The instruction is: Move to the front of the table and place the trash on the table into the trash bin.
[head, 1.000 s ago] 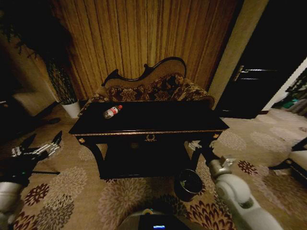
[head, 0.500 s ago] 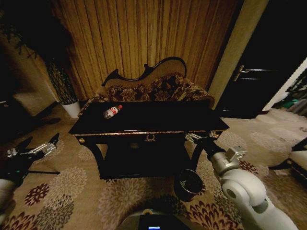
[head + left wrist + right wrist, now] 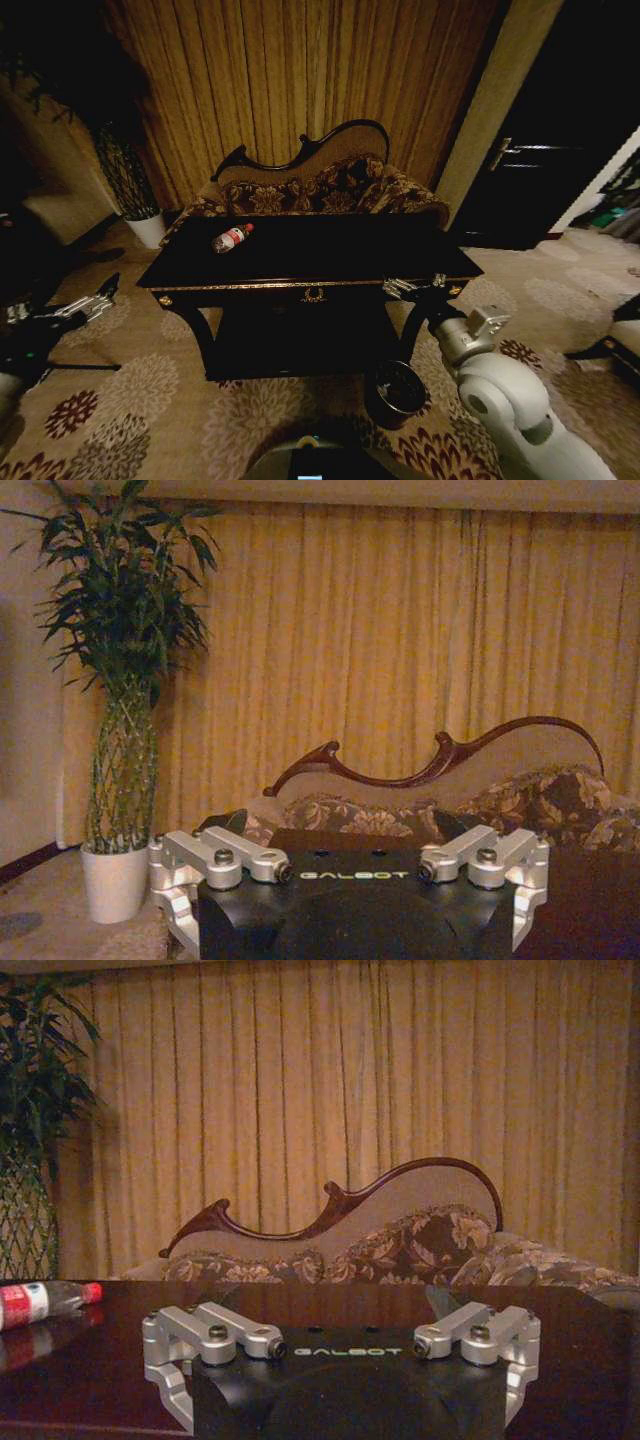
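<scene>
Your right gripper (image 3: 412, 289) is spread open and holds nothing, hovering level just at the front right corner of the table (image 3: 330, 262), its arm reaching up and forward from your lower right. Ahead of it and well off to its left, the clear bottle (image 3: 231, 237) lies on its side on the tabletop, while the trash bin (image 3: 394, 391) stands on the carpet below and behind it. Your left gripper (image 3: 85, 303), also open and empty, hovers higher, well out to the table's left.

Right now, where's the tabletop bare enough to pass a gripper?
The table is bare from centre to its right end, next to the right gripper. Only item: the bottle at the back left. The trash bin stands on the floor, front right.
</scene>
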